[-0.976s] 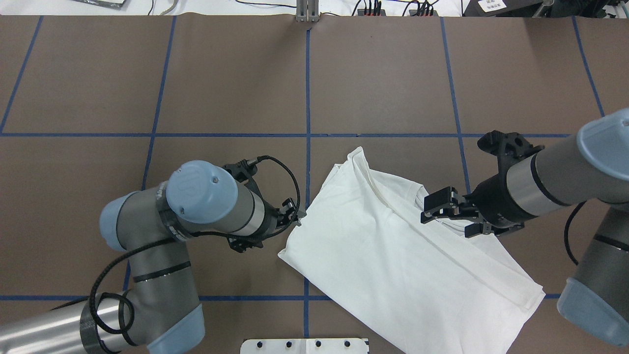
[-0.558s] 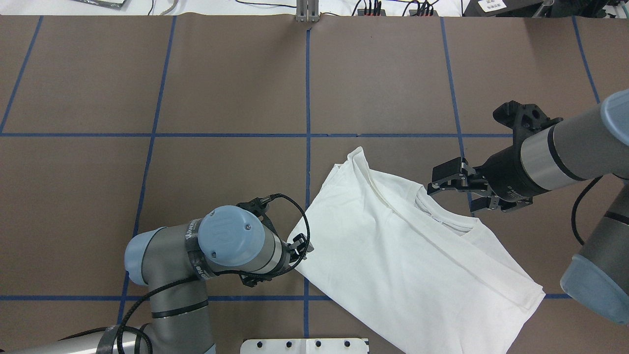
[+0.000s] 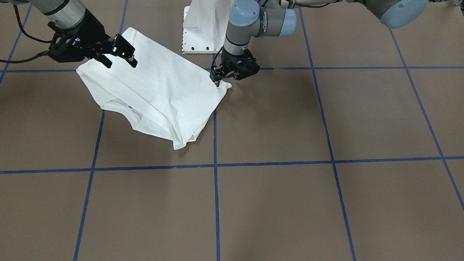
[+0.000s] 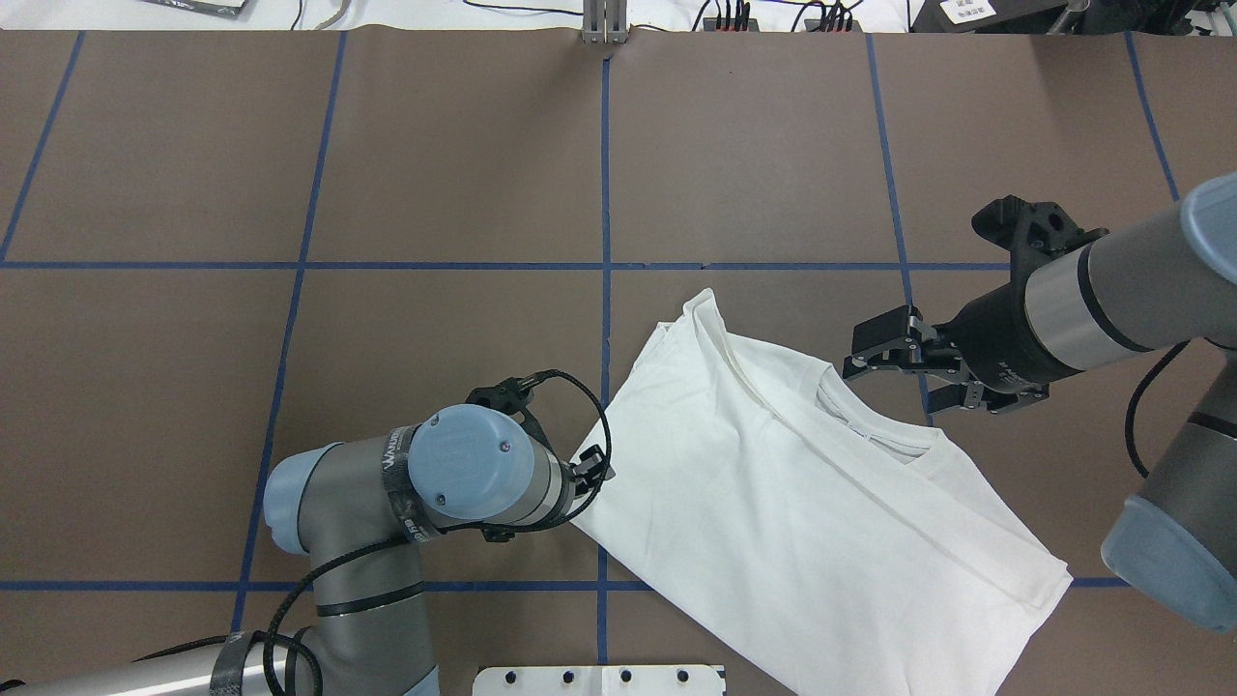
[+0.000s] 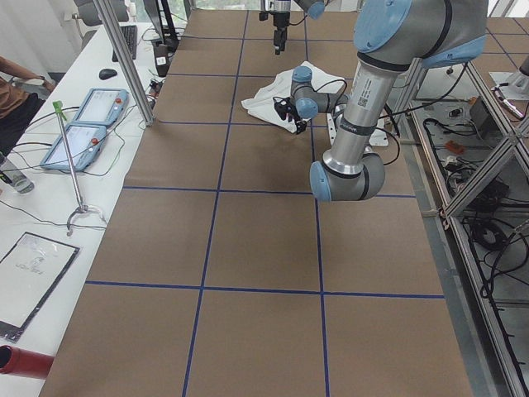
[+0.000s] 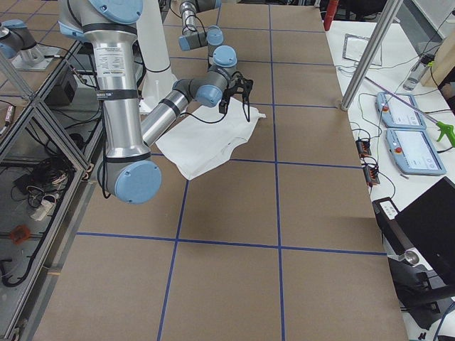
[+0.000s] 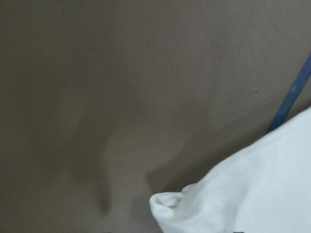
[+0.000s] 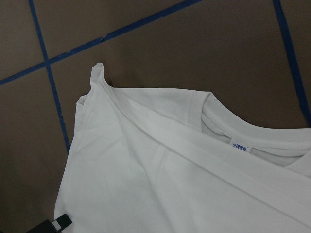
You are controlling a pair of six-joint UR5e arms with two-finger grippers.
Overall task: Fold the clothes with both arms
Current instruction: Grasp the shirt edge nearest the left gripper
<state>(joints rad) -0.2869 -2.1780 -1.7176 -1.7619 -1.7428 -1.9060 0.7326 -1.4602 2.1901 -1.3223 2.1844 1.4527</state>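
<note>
White shirt (image 4: pixel 792 522), left tool (image 3: pixel 218 82) closing on its corner, right tool (image 3: pixel 122 65) spread; right wrist shows label (image 8: pixel 240 145).

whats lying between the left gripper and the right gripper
The white shirt fills the stretch between the left gripper and the right gripper; the overhead view shows it.

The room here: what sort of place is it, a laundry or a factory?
Probably a robotics lab: a left arm and a right arm reach over a white shirt on a table gridded with blue tape, with control tablets on a side bench.
</note>
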